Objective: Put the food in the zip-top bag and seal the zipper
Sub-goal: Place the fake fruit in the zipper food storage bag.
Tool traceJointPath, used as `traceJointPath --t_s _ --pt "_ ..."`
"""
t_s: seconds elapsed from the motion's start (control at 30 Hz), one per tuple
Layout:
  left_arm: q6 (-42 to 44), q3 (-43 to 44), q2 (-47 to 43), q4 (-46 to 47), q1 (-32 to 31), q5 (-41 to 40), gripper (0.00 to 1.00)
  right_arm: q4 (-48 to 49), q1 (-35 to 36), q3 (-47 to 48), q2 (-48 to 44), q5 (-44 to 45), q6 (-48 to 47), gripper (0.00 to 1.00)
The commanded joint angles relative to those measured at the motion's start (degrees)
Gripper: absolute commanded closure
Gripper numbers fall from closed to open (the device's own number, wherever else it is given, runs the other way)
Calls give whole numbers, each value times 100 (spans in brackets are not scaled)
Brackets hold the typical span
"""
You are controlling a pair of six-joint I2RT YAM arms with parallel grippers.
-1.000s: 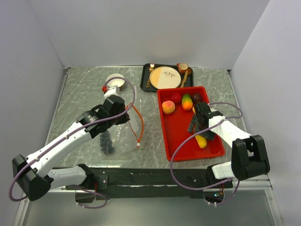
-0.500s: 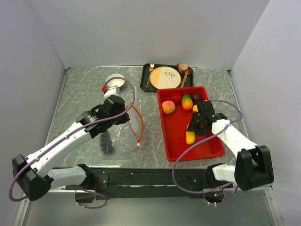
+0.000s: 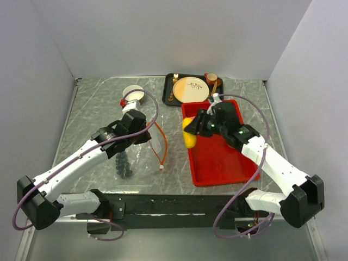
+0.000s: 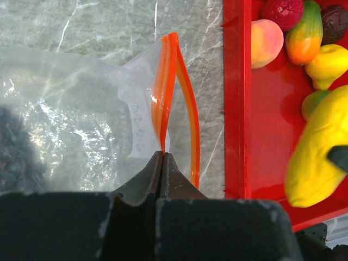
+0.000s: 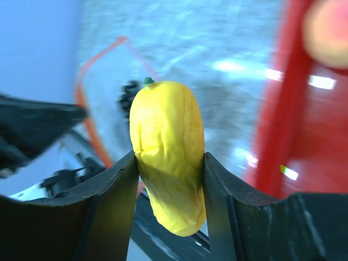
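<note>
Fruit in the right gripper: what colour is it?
The fruit is yellow with a small green stem tip. It shows best in the right wrist view.

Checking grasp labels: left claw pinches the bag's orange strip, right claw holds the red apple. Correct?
No. The right claw holds the yellow banana-like piece, clear in the right wrist view; the red apple lies in the red tray. The left claw does pinch the orange strip of the bag.

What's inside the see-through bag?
A dark grape bunch lies inside the bag. Nothing else shows through the plastic. The left arm covers one corner of the bag, so that bit can't be seen.
</note>
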Motion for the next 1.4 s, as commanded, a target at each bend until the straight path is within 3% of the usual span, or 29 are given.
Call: traceJointPath --t_s 0.0,0.27,0.6,0.7,0.87,0.97,1.0,1.03,1.17,1.37 --pt "83 89 -91 212 25 152 99 858 431 259 449 -176 471 95" --pt "22 19 -188 265 7 266 99 1307 1248 672 1345 -273 603 94" --pt "-5 -34 -293 256 7 258 99 1324 1680 927 2014 -361 577 92" --pt "-31 -60 -337 265 7 240 99 1368 1706 1006 2172 -606 515 85" --pt "-75 -122 -460 344 7 187 99 1413 1733 1111 2278 -818 436 81" --pt "-66 -87 -504 370 7 187 99 1219 1724 1270 2375 -774 348 72" --pt "-66 -70 -539 379 16 187 99 1158 1733 1322 2392 -757 313 56" --pt "-58 -61 -548 370 7 196 99 1114 1733 1358 2419 -748 269 48" --pt "-58 10 -671 283 7 82 99 929 1724 1463 2349 -555 137 32" --pt "-119 -8 -908 151 7 -68 99 876 1619 1525 2261 -484 76 27"
